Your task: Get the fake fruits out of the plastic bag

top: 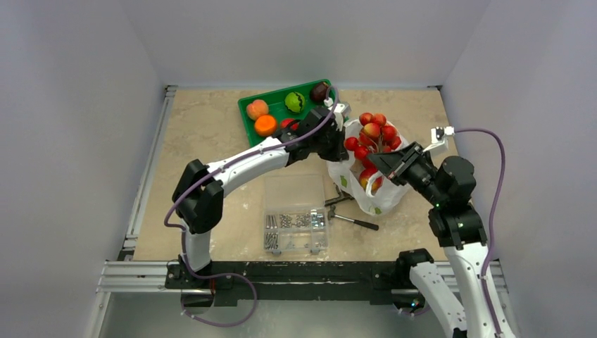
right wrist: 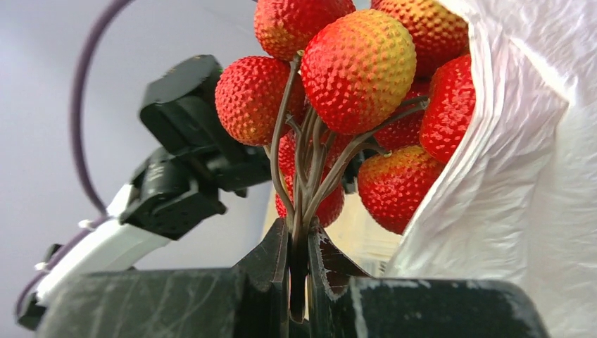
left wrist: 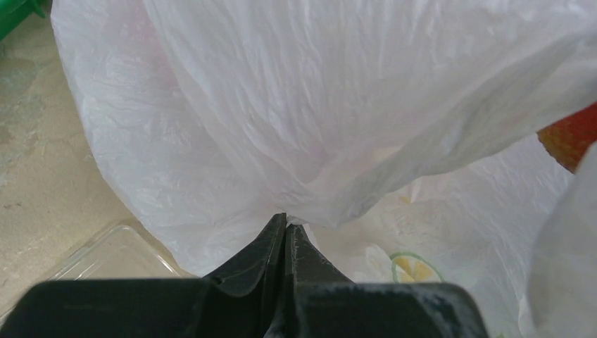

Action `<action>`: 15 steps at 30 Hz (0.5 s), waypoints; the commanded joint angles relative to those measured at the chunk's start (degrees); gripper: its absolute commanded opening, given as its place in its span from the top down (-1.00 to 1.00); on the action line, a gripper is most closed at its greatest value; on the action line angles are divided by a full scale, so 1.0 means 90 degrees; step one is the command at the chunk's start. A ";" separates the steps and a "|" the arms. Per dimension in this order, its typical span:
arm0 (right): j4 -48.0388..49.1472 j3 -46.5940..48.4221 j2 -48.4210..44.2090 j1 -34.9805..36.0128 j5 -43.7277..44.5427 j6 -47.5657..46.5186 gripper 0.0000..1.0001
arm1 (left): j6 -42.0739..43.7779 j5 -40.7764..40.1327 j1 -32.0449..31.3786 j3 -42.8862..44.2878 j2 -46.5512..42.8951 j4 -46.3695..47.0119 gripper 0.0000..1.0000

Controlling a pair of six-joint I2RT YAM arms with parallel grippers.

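Jutting from the right gripper (right wrist: 297,236) are fake fruits (right wrist: 357,67).

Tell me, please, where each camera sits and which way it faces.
Top external: above and behind the bases, looking down on the table; left arm, right arm show.
Left wrist: on that arm, facing the plastic bag, which the left pincer pinches.
Right wrist: looking along the right pincer, shut on the stems of the fake fruits.
Shared: every view shows the bag.
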 commanded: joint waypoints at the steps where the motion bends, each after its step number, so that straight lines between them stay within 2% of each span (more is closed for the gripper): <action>1: 0.1905 -0.0312 -0.0014 -0.0016 -0.0706 0.1041 1.00 | -0.0246 0.0281 0.0001 0.0276 -0.0051 0.0178 1.00; 6: 0.3489 -0.0823 0.0206 -0.0017 -0.1253 0.2207 1.00 | -0.0329 0.0355 0.0002 0.0377 -0.0084 0.0145 1.00; 15: 0.4345 -0.0970 0.0283 -0.0013 -0.1554 0.3206 1.00 | -0.0563 0.0479 0.0002 0.0511 0.0065 0.0282 1.00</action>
